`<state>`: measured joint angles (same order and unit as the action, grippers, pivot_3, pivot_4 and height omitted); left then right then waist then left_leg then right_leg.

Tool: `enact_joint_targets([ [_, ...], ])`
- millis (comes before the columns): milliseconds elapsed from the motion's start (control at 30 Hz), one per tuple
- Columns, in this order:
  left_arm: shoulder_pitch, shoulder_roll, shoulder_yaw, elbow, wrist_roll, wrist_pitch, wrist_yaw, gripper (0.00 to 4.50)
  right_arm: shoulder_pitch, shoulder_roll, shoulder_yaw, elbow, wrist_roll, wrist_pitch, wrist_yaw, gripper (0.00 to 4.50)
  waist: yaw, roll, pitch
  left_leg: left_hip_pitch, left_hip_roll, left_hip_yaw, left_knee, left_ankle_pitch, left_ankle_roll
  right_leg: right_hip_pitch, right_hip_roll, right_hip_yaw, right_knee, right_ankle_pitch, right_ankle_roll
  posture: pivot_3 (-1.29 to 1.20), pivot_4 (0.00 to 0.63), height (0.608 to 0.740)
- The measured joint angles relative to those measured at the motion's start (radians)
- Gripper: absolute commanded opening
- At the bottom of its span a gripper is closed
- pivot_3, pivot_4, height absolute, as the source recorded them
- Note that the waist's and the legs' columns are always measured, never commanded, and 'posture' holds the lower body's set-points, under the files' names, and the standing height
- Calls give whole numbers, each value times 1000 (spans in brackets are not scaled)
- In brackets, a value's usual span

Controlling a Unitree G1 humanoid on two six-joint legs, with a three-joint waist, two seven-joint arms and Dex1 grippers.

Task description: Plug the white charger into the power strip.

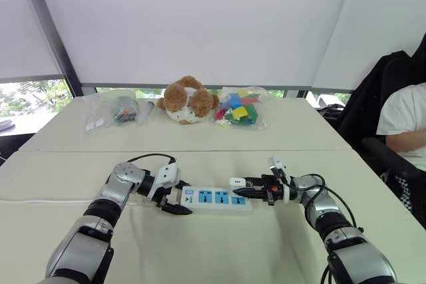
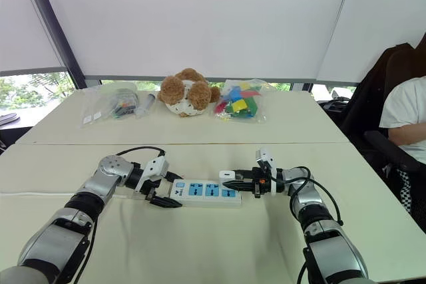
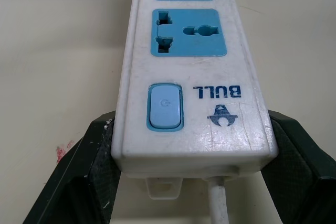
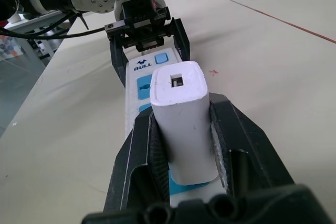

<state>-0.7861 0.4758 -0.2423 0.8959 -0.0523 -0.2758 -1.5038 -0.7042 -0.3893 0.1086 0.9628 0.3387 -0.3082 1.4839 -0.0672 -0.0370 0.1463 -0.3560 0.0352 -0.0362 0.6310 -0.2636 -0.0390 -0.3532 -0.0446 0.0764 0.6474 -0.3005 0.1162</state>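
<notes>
The white power strip with blue sockets lies flat on the cream table, near its front. My left gripper is shut on its switch end; in the left wrist view the black fingers press both sides of the power strip. The white charger stands upright over the strip's right-end socket with my right gripper shut on it. In the right wrist view the charger sits between the pads, its base against a blue socket. Its prongs are hidden.
A teddy bear, a bag of coloured blocks and a clear bag of small items lie at the table's far side. A seated person and a black chair are at the right. The strip's white cable runs left.
</notes>
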Motion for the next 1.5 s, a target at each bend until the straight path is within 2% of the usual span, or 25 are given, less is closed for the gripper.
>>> enact_joint_targets([
  [300, -19, -21, 3, 70, 10, -50, 1, 3034, 60, -4, -9, -71, -2, -84, -34, 714, 4, 1, 1, -1, 0, 0, 0, 0, 0, -1, -1, 0, 0, 0, 0, 0, 150, 739],
  [600, -44, -40, 3, 117, 19, -106, 1, 3034, 103, -26, -18, -179, -3, -56, -57, 714, 21, 5, 3, -2, -1, 0, -1, 0, 0, -3, -1, 0, -1, 0, -1, 0, 150, 739],
  [667, -47, -44, 4, 122, 19, -112, 1, 3034, 110, -33, -17, -206, -9, -32, -62, 1793, 22, 7, 5, -3, -1, 1, -1, 0, 0, -3, -1, 1, -1, -1, -1, 0, 150, 739],
  [733, -52, -49, 4, 123, 21, -127, 2, 3034, 129, -37, -7, -203, -40, -13, -65, 2608, 26, 8, 6, -6, -1, 0, -1, 0, 0, -6, -1, 0, -1, -2, -3, 0, 150, 739],
  [767, -53, -49, 6, 124, 21, -134, 0, 3034, 134, -35, -11, -212, -38, -8, -66, 3282, 25, 12, 8, -9, -1, 1, 0, 0, 0, -8, -2, 1, -1, -1, -1, 0, 150, 739],
  [833, -55, -51, 6, 124, 22, -147, 1, 3034, 134, -39, -16, -215, -42, 10, -68, 4232, 26, 13, 8, -11, -2, 1, 1, 0, 0, -10, -2, 1, -1, 0, 0, 0, 150, 739],
  [933, -61, -55, 10, 123, 21, -155, -2, 3034, 161, -38, -6, -221, -62, 47, -71, 4232, 30, 16, 10, -19, -2, 0, 2, 1, -1, -17, -2, 0, 0, 0, 0, 0, 150, 739],
  [1033, -64, -54, 12, 124, 22, -165, -5, 3034, 167, -39, -17, -256, -60, 74, -79, 4232, 29, 20, 13, -20, -3, 1, 1, 1, -1, -19, -2, 1, 0, 0, 1, 0, 150, 739],
  [1367, -66, -55, 12, 130, 22, -172, -1, 3034, 189, -81, -83, -571, 23, 252, -141, 4232, 30, 22, 15, -20, -3, 1, 1, 1, -1, -18, -2, 1, 0, 0, 1, 0, 150, 739],
  [1433, -69, -57, 12, 136, 22, -173, -1, 3034, 202, -85, -82, -599, 29, 278, -142, 3722, 30, 22, 15, -20, -3, 1, 1, 1, -1, -18, -2, 1, 0, 0, 1, 0, 150, 739],
  [1500, -73, -59, 12, 145, 23, -174, 0, 3034, 211, -85, -80, -605, 29, 287, -141, 2926, 31, 21, 15, -20, -3, 1, 1, 1, -1, -18, -2, 1, 0, 0, 1, 0, 150, 739],
])
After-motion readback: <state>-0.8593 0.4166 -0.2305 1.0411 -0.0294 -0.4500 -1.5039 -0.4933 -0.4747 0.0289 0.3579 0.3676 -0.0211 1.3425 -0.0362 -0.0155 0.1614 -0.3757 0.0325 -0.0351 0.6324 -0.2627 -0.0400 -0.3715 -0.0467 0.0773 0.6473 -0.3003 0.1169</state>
